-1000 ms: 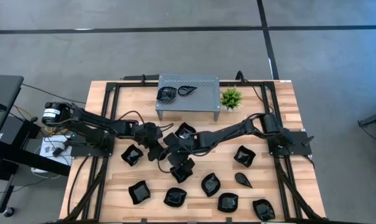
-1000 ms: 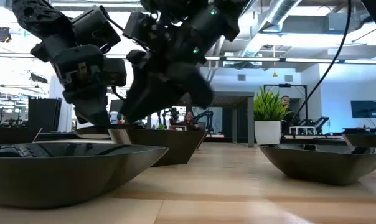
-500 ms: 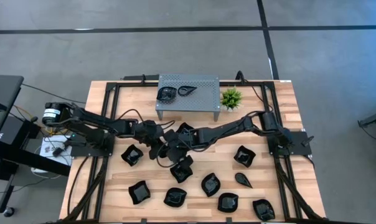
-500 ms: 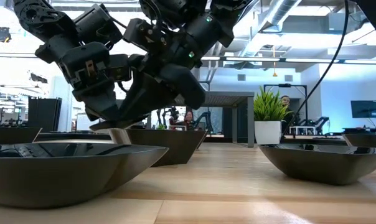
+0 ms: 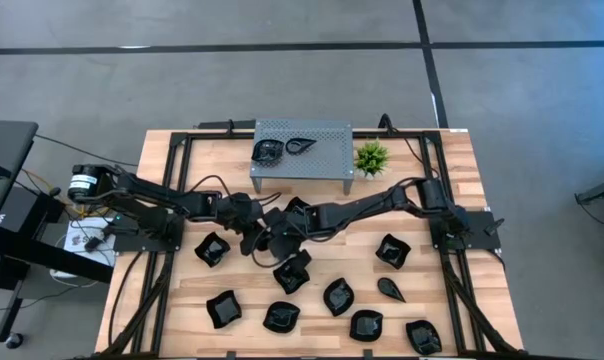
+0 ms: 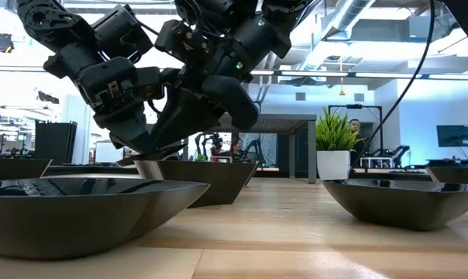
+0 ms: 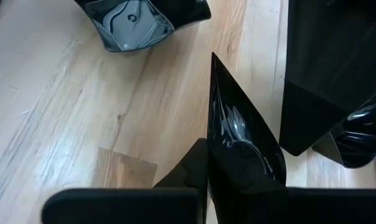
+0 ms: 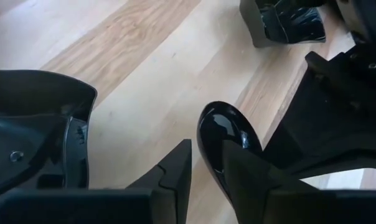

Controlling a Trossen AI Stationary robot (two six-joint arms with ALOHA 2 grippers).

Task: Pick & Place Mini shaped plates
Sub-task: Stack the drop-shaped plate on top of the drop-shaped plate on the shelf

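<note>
We are meeting at mid-desk, both hands over the same patch of wood just in front of the grey perforated stand (image 5: 302, 150). Our left hand (image 5: 254, 238) is clenched on a pointed leaf-shaped plate (image 7: 241, 146), gripped by one end so that its long axis is running straight out from the fingers to a sharp tip. Our right hand (image 5: 279, 232) is sitting right beside it, and its fingers are closing on the pointed end of the same plate (image 8: 228, 134). We judge the coming move turns on this closeness: the two hands are nearly touching, the left arm's dark body is filling the space just past the plate, and neither can be swinging towards the stand without clearing the other first.

Two plates (image 5: 284, 149) are already lying on the stand, behind both hands. The small green plant (image 5: 371, 157) is standing at the stand's right end. Loose plates are ringing the hands: one (image 5: 212, 249) to the left, one (image 5: 292, 273) just in front, and more (image 5: 337, 296) spreading along the desk's (image 5: 452, 160) near edge, so lowering here is risking a knock.
</note>
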